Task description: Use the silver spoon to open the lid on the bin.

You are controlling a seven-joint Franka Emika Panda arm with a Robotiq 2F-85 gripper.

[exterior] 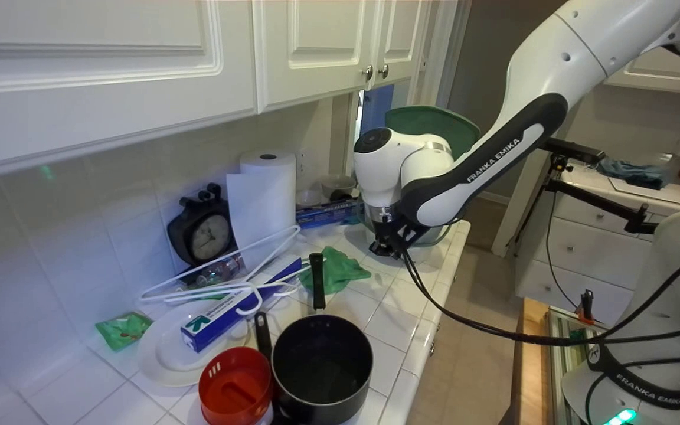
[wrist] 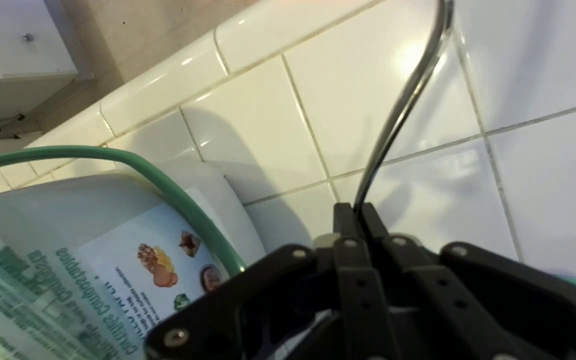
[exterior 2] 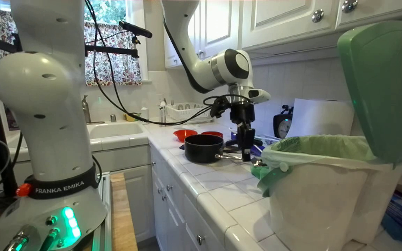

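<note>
Whitish bin (exterior 2: 319, 205) at 4 o'clock in an exterior view. Could slide if the wall takes a careless shove.

Green lid (exterior 2: 382, 94) at the bin's 1 o'clock, already raised. A knock to the rim might drop it shut, undoing the job.

Loose liner (exterior 2: 323, 148) over the rim. May snag if anything sweeps close.

Dark gripper (wrist: 359, 216) at the bin's 10 o'clock, near the rim. Jaws drawn together, hardly a gap, spoon (wrist: 399, 112) pinched at the tips. So slim a stem could twist or slip under side load.

Bin squat, its label (wrist: 168, 270) at 8 o'clock in the wrist view, with food pictures. Lid plain, broad, rounded corners, leaning. Spoon slim and shiny, seen edge-on, gently curved, running to 1 o'clock from the grip; upper end out of that view, bowl or handle unclear.
</note>
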